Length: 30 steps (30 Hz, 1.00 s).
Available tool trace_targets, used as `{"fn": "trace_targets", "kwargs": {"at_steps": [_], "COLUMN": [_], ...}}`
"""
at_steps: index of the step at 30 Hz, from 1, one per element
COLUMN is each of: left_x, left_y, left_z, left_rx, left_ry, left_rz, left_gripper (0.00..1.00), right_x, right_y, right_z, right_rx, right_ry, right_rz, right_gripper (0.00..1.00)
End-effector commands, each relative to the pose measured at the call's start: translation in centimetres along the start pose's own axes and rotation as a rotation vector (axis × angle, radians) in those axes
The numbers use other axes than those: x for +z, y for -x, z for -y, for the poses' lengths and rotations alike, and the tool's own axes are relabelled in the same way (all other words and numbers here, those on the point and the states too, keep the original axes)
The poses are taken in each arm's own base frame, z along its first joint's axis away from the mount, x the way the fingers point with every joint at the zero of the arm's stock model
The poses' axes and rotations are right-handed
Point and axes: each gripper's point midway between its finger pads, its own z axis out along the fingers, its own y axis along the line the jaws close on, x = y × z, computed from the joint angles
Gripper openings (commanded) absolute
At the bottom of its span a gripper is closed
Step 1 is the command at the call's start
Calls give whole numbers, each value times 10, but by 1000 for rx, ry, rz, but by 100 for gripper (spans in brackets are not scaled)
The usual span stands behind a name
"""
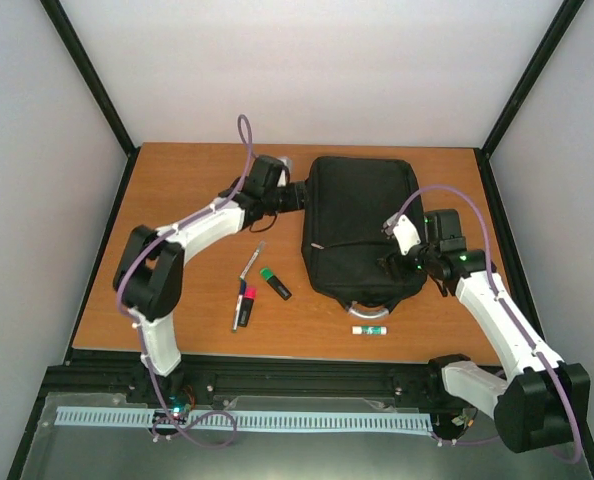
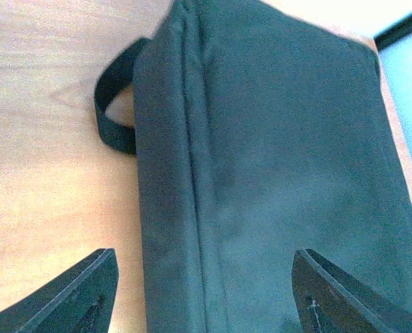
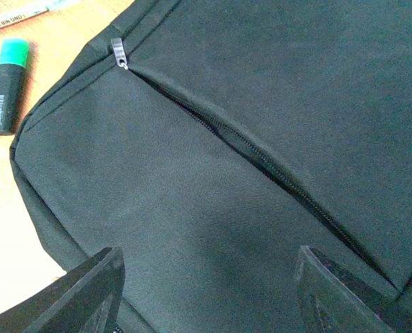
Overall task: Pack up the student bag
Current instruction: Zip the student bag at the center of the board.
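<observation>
Step in hand, by judgement: opening the student bag point(image 1: 362, 215), ahead of any packing. It lies flat on the table point(image 1: 177, 190), right of centre, with its grey loop handle point(image 1: 362, 300) toward the arms. None of the loose items is packed or held. A pen point(image 1: 251, 262), a pink-ended marker point(image 1: 243, 305) and a green-capped highlighter point(image 1: 275, 284) lie just left of the bag, and a small white tube point(image 1: 370, 329) lies near the handle. The left fingers point(image 2: 81, 298) are spread wide and hold nothing. They straddle the bag's side seam at its far left edge, near a black strap loop point(image 2: 112, 104); contact with the fabric cannot be confirmed. The right fingers point(image 3: 88, 291) are likewise spread wide and empty, poised over the front pocket. The zip point(image 3: 261, 163) runs diagonally ahead of them, its metal pull point(image 3: 119, 53) at the far end. The zip appears closed along its visible length. Next move, by judgement: one arm steadies the bag while the other closes on the pull and draws it along. The pull is small and lies flat, so a precise approach is required.
</observation>
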Motion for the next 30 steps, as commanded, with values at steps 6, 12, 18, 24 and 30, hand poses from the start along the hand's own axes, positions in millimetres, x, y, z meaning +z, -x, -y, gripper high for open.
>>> {"fn": "trace_targets", "kwargs": {"at_steps": [6,12,18,24,30], "left_x": [75,102,120,108,58], "left_y": [32,33,32,38,47], "left_z": [-13,-15,-17,-20,-30], "left_rx": [-134,-132,-144,-145,-143], "left_ry": [-105,-115,-126,-94,-19], "left_rz": [-104,-124,-132,-97,23], "left_gripper": [71,59,27,3,1], "right_x": [1,10,15,14,35], "right_y": [1,-9,-14,-16,-31], "right_z": [-6,-11,-30,-38,-38], "right_rx": [-65,-67,-77,-87,-101], "right_ry": [50,96,229,273,261], "right_rz": [5,-28,-45,-36,-147], "right_gripper": [68,68,58,56,49]}}
